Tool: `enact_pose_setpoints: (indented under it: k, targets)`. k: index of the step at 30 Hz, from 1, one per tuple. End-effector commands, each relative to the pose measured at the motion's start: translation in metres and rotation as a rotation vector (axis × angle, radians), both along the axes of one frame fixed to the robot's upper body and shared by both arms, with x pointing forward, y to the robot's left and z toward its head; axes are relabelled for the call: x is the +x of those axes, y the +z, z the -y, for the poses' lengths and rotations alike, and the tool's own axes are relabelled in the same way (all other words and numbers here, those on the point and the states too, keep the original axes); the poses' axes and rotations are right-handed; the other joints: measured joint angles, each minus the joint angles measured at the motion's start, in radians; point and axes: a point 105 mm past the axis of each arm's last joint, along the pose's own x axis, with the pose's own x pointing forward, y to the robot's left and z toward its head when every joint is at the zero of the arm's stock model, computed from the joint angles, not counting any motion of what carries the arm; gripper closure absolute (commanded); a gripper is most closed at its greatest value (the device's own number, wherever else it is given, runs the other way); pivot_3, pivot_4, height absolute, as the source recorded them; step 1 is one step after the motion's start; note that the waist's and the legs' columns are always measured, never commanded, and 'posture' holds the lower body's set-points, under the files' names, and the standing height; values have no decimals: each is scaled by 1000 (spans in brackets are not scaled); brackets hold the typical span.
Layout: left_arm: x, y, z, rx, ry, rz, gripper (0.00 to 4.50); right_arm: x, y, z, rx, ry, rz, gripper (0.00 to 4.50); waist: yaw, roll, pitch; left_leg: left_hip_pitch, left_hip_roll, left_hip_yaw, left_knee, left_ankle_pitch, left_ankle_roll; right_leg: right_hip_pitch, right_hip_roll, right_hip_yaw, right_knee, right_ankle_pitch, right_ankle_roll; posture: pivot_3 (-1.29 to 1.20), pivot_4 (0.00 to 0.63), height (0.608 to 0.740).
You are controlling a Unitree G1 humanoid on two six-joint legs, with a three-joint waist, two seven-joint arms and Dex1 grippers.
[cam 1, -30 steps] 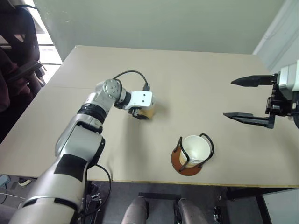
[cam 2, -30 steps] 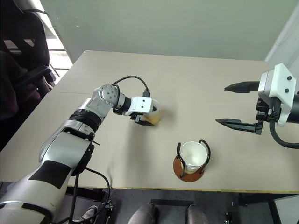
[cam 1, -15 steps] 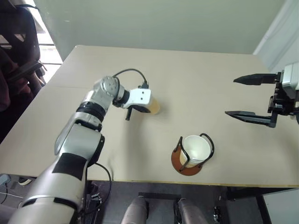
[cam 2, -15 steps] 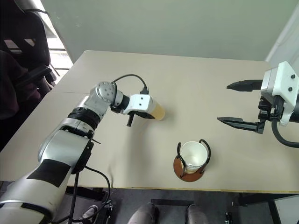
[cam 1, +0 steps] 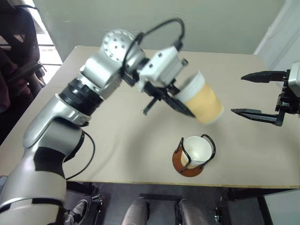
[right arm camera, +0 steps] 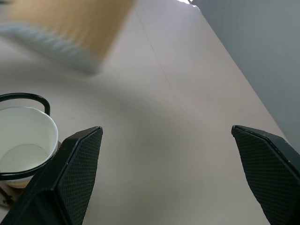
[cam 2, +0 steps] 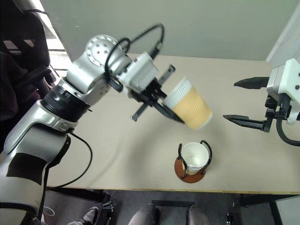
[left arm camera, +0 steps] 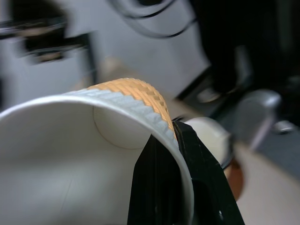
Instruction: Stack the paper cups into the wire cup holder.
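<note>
The lifted paper cup (cam 1: pixel 200 99) is tan-yellow outside with a fine ribbed texture, a white band at the rim and white inside. The cup in the holder (cam 1: pixel 197 149) is white at rim and interior. The wire cup holder (cam 1: pixel 182 167) has a reddish-brown disc base and black wire loops. The table (cam 1: pixel 93 140) is plain pale beige. The left tool (cam 2: pixel 161 101) has black fingers below a white housing; the right tool (cam 1: pixel 255 93) has black fingers too, their inner pads cross-hatched.

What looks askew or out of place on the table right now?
Nothing is spilled or damaged. The one tilted thing is the paper cup gripped at its rim by the left hand, held on its side in the air above the wire cup holder, where another cup already sits upright.
</note>
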Motion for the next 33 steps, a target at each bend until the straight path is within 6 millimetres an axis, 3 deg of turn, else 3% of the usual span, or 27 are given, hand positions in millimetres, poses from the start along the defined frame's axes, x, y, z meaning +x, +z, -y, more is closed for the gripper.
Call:
enact_pose_setpoints:
  k: [1,15,33]
  targets:
    - [-11,5,7,13,-95,25,4485,-7,14,4,-14,-32,69,0,1,0,0,0,0,0,1,0,0,1,0,0,0,1,0,0,150,740]
    - [0,-30,8,173,-124,181,4485,-14,12,5,-17,-59,77,0,0,0,0,0,0,-1,3,0,1,2,1,0,0,4,-1,0,150,740]
    - [9,-39,14,246,-193,315,4485,-17,9,3,-4,-74,92,0,2,0,1,-1,0,-1,2,-2,2,2,0,-1,-2,4,-1,0,150,740]
